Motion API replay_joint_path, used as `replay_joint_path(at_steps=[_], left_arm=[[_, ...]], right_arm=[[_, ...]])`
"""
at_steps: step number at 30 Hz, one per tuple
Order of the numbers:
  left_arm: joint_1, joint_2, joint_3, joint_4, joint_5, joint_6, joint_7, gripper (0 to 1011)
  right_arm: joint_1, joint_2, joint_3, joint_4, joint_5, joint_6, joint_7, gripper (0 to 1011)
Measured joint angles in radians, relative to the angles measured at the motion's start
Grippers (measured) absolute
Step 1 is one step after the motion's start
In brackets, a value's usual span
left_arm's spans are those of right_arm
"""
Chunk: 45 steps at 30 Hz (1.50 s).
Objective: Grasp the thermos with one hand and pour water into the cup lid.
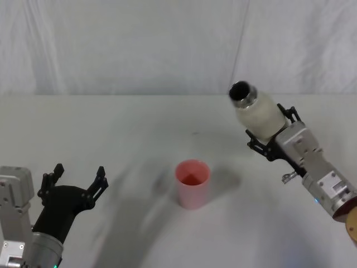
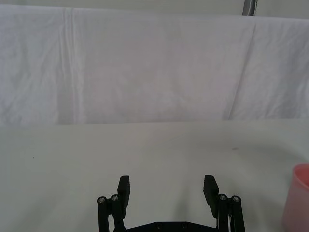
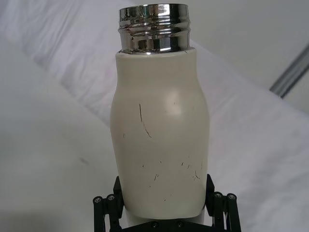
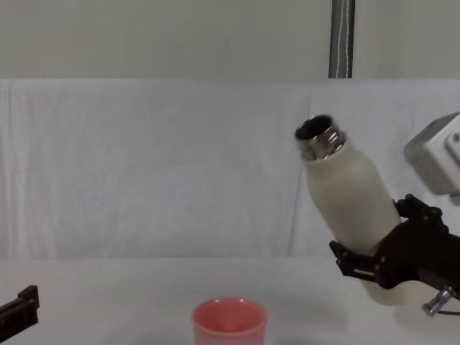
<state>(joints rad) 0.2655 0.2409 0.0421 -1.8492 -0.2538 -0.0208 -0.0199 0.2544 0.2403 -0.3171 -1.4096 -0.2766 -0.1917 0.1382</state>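
While the right gripper (image 1: pixel 266 135) clamps the lower body of the thermos (image 4: pixel 350 205), held clear above the tabletop (image 1: pixel 134 123) toward its right edge and tilted neck-left, the cup lid (image 1: pixel 193 182) stands mid-table with open room around, and the left gripper (image 1: pixel 78 180) hovers near the front-left corner, jaws spread wide, holding nothing.

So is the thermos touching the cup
Apart. The chest view shows the thermos held tilted in the right gripper, well above the cup.
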Motion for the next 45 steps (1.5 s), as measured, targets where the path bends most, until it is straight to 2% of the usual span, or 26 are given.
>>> replay_joint_path(at_steps=[2, 3, 8, 11, 14, 24, 32, 45], left_arm=[[0.000, 0.000, 0.000, 0.000, 0.000, 0.000, 0.000, 1001], [0.000, 0.000, 0.000, 0.000, 0.000, 0.000, 0.000, 1001], [0.000, 0.000, 0.000, 0.000, 0.000, 0.000, 0.000, 1001], [0.000, 0.000, 0.000, 0.000, 0.000, 0.000, 0.000, 1001], [0.000, 0.000, 0.000, 0.000, 0.000, 0.000, 0.000, 1001], [0.000, 0.000, 0.000, 0.000, 0.000, 0.000, 0.000, 1001], [0.000, 0.000, 0.000, 0.000, 0.000, 0.000, 0.000, 1001], [0.000, 0.000, 0.000, 0.000, 0.000, 0.000, 0.000, 1001]], right_arm=[[-0.003, -0.007, 0.012, 0.000, 0.028, 0.001, 0.011, 963], [-0.006, -0.017, 0.026, 0.000, 0.069, 0.004, 0.030, 964], [-0.012, -0.038, 0.059, 0.001, 0.164, 0.024, 0.071, 963], [-0.015, -0.051, 0.080, 0.003, 0.234, 0.053, 0.101, 964], [-0.018, -0.055, 0.088, 0.003, 0.275, 0.078, 0.117, 964], [-0.023, -0.064, 0.107, 0.002, 0.373, 0.149, 0.134, 963], [-0.023, -0.076, 0.124, 0.015, 0.442, 0.176, 0.136, 963], [0.012, -0.076, 0.124, 0.076, 0.480, 0.176, 0.124, 964]])
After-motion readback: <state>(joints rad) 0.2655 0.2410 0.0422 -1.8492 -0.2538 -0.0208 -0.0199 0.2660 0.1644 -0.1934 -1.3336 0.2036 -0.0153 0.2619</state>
